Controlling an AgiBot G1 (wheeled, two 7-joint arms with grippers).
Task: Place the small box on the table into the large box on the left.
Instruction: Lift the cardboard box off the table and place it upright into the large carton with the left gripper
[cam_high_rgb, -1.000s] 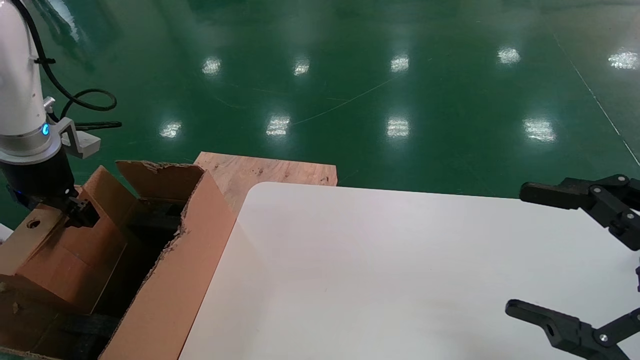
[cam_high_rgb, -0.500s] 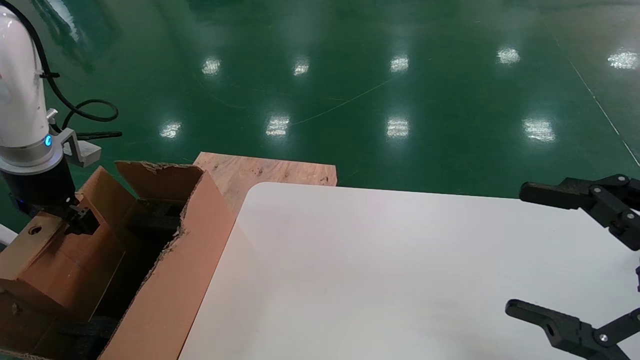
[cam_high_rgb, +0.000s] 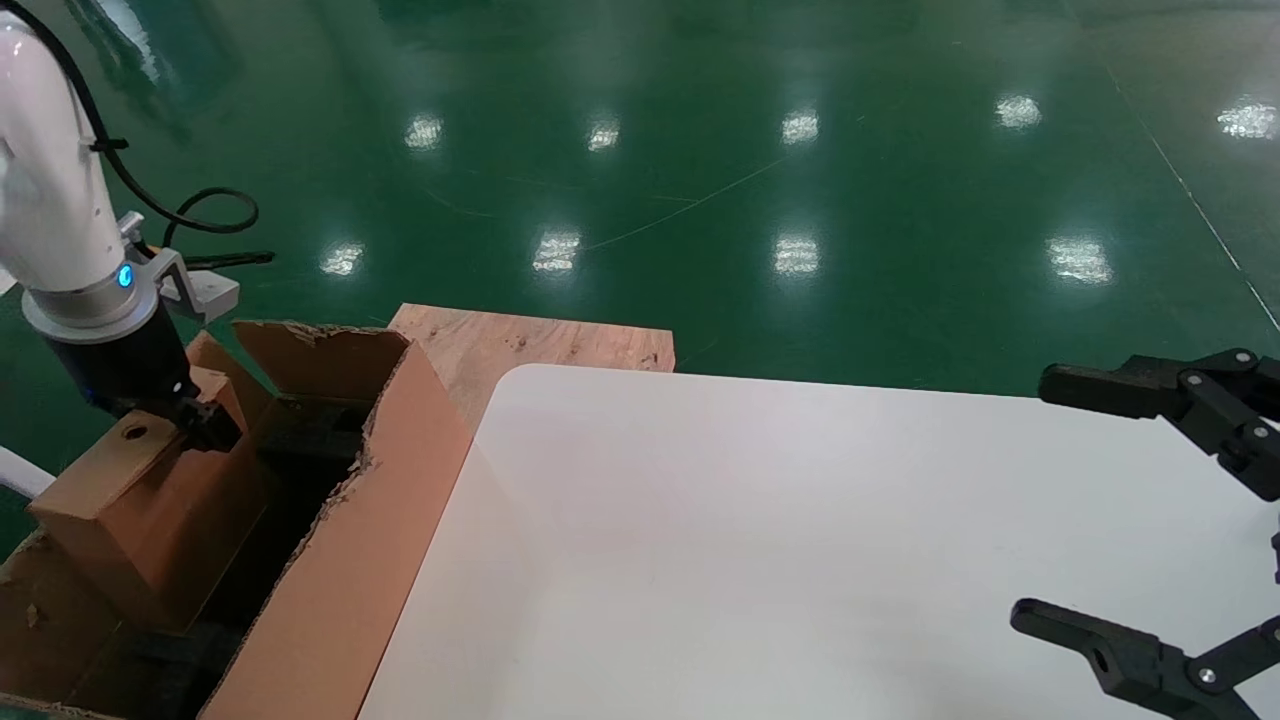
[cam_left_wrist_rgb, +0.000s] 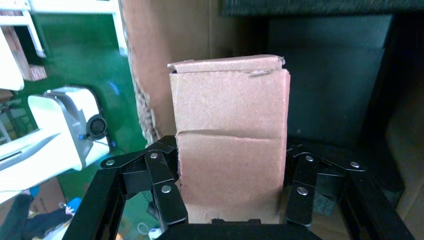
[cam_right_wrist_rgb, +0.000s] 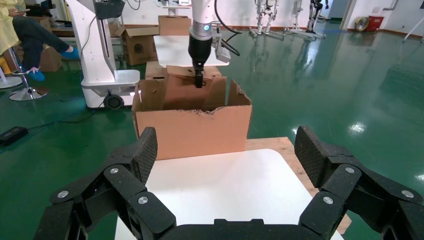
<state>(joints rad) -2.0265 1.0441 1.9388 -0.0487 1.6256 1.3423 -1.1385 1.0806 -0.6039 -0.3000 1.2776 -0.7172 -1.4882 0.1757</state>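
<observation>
A: Start with the big things. What's the layout?

B: The table (cam_high_rgb: 800, 540) fills the right and middle of the head view, white and bare where it shows. Off its left edge stands the large box (cam_high_rgb: 340, 560), flaps up and ragged, with dark foam inside. A wooden board (cam_high_rgb: 530, 345) lies behind the table's corner.

A: And the small box?

B: The small box (cam_high_rgb: 140, 510) is off the table and partly down inside the large box's opening, tilted, its holed face turned up. The left gripper (cam_high_rgb: 205, 430) clamps it; in the left wrist view its fingers (cam_left_wrist_rgb: 167, 192) press both broad sides of the cardboard.

A: So how much is done?

B: I'd judge most of it. The pick and the carry across look finished. What's left is lowering it until it rests on the bottom, then letting go and pulling the arm clear.

A: The other arm?

B: The right gripper (cam_high_rgb: 1130, 500) is parked over the table's right edge, jaws spread wide, holding nothing
</observation>
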